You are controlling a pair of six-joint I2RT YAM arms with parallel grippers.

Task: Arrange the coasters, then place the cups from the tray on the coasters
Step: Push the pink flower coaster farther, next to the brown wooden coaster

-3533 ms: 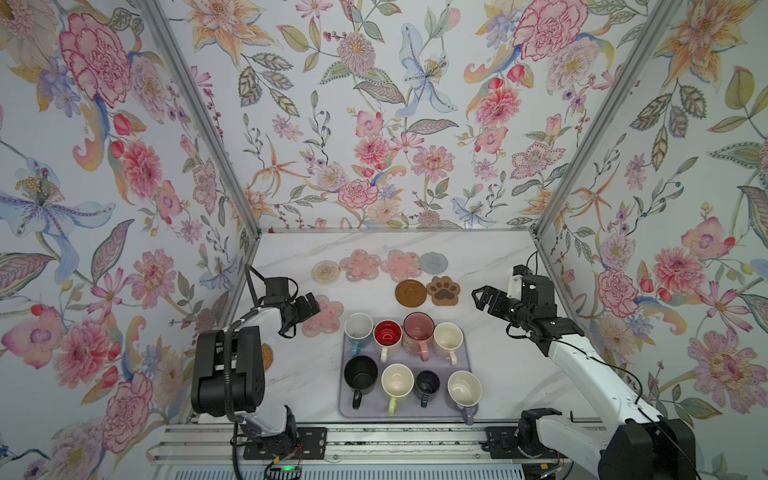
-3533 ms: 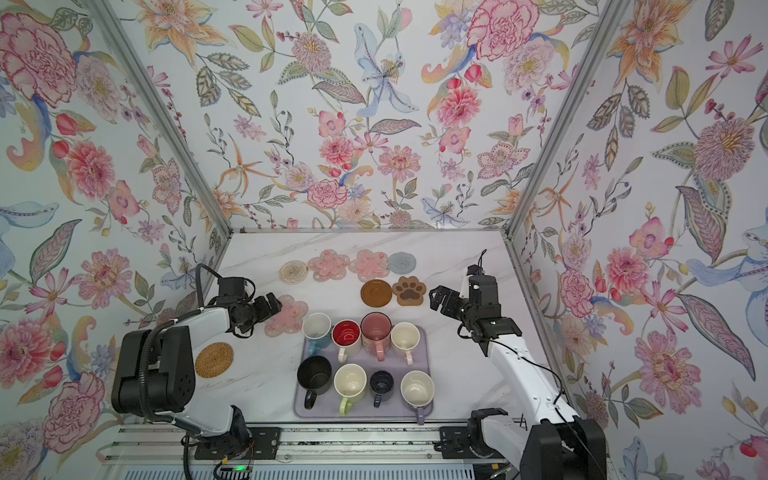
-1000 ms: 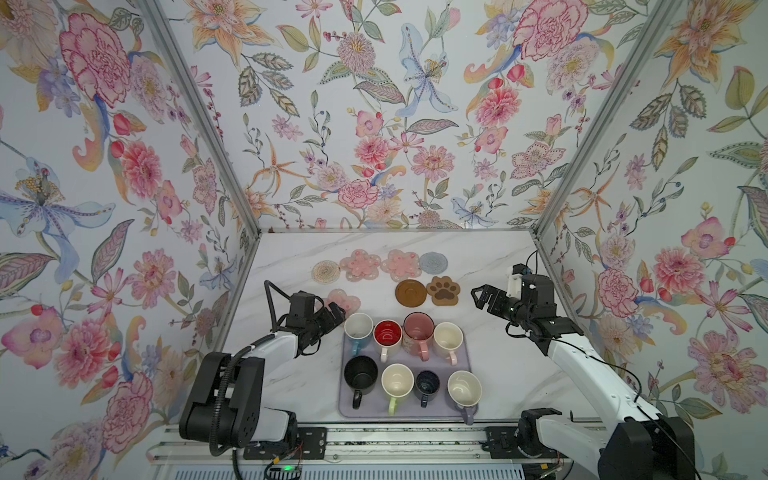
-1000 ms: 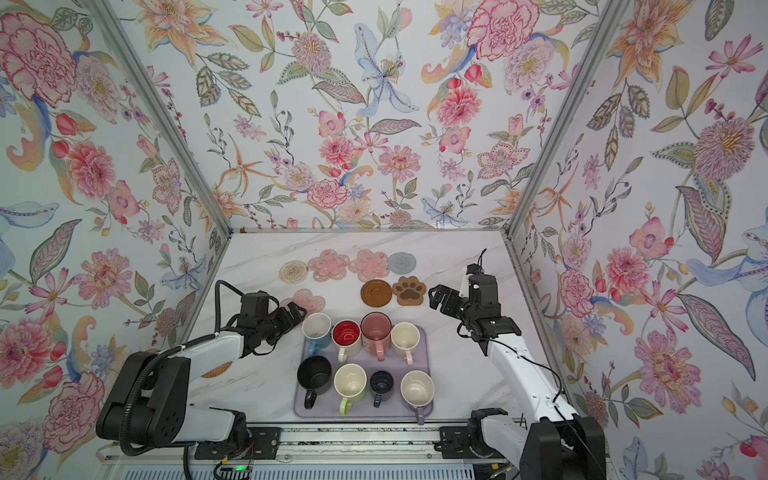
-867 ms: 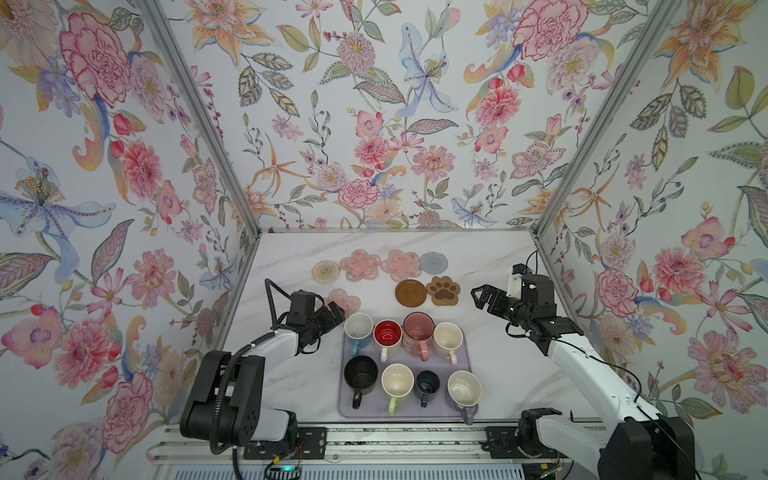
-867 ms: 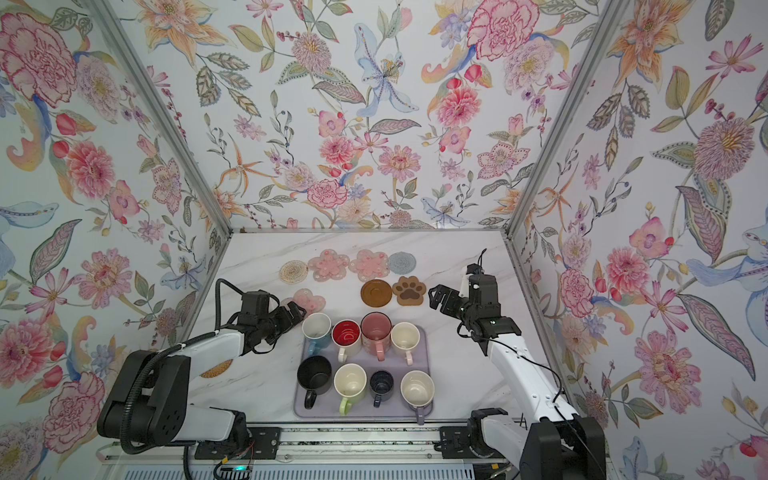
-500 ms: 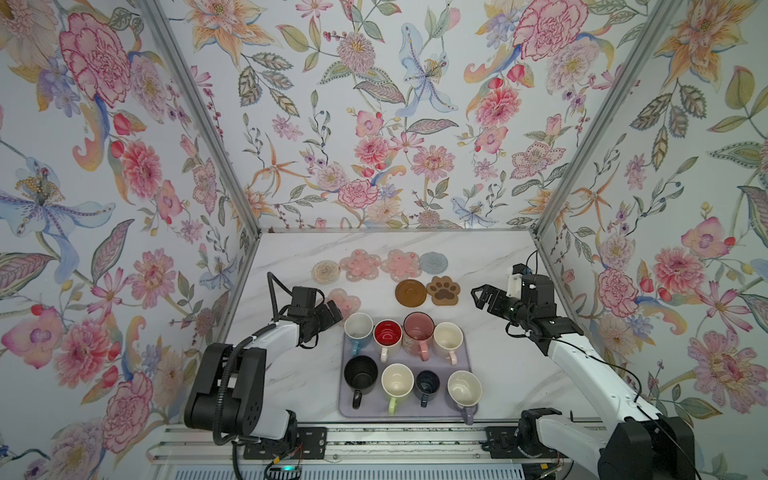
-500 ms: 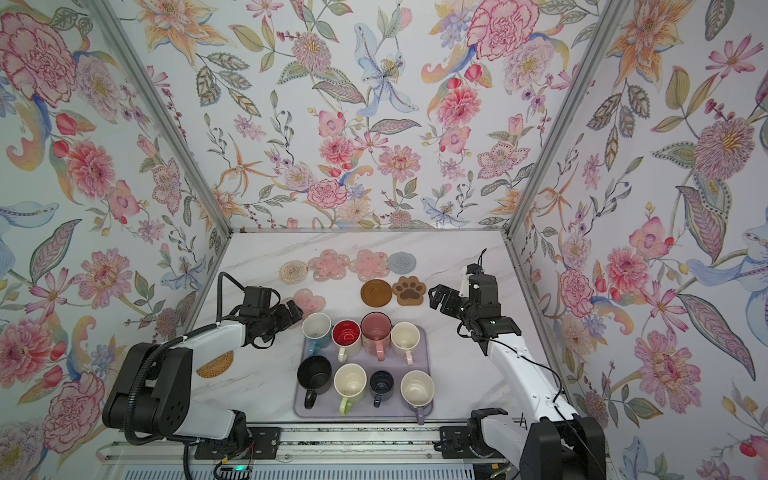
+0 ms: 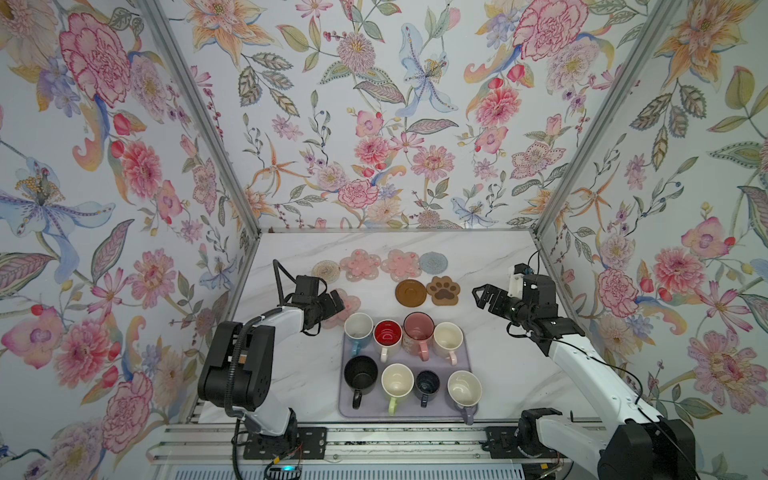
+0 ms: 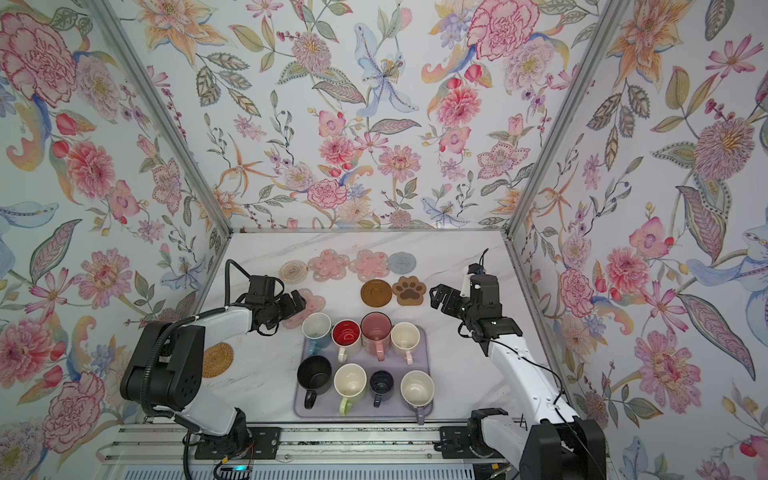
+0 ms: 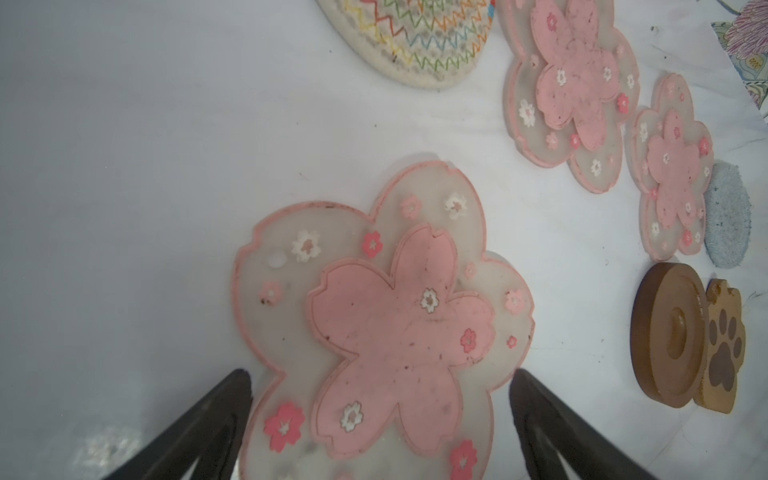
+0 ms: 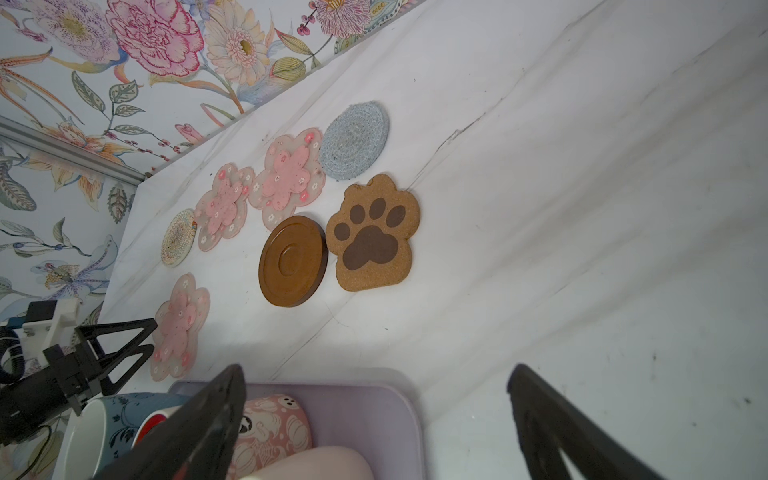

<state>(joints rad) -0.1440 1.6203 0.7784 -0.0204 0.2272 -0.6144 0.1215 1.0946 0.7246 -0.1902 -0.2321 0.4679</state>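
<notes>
Your left gripper [image 9: 336,304] hangs with its jaws spread wide, holding nothing. The pink flower coaster [image 11: 386,316] lies flat on the table just ahead of it. In the left wrist view its near edge sits between the two fingers [image 11: 216,415], and you cannot tell whether they touch it. It rests just far-left of the tray [image 9: 468,359], beside the light blue mug [image 9: 358,328]. Your right gripper [image 9: 482,296] is also spread and empty, just right of the paw-print coaster [image 9: 444,291].

no readable text, labels or numbers on anything.
</notes>
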